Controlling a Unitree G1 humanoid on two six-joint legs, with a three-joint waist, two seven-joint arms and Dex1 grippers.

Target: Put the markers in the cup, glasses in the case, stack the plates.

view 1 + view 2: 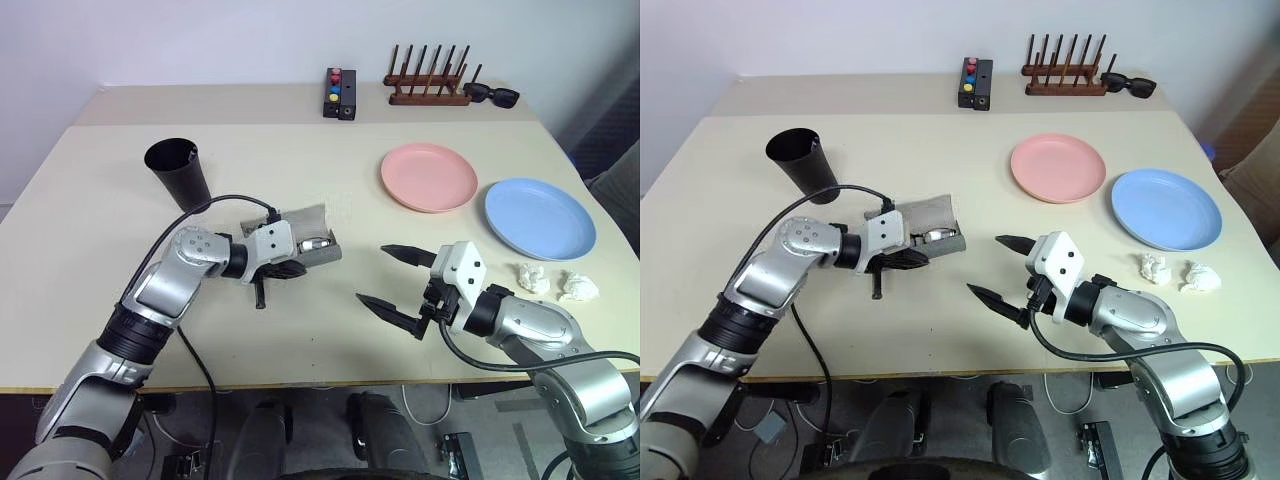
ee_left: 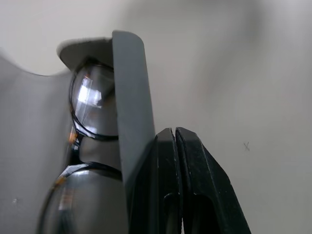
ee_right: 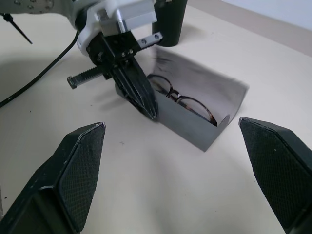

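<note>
Two pincers work over the surface (image 1: 90, 190). Left pincer (image 3: 146, 105): its fingers are pressed flat together with nothing between them, tips set against the near wall of the case (image 3: 195, 129), low on its outer face. Just past those tips, inside the case, lie the glasses (image 3: 183, 100), lenses up and side by side along the trough, with the flap standing open behind them. Judged by build, the glasses are light and fragile, with thin black rims and thin arms that would bend under a hard squeeze; the bridge or a rim edge is the safer hold, never a lens. The case looks like a stiff, light grey shell, likely to slide on the smooth surface if pushed from one side; its free flap edge is the place to press or pinch for closing. Right pincer (image 1: 398, 290): spread wide and empty, hovering beside the case on the side away from the left arm, pointing at it. Farther out beyond the left pincer stands the cup (image 1: 180, 175), black, tapered, probably light and easy to tip. Well beyond the right pincer lie the pink plate (image 1: 428, 177) and the blue plate (image 1: 540, 218), apart and unstacked; both are shallow, rigid and best taken at the rim.
</note>
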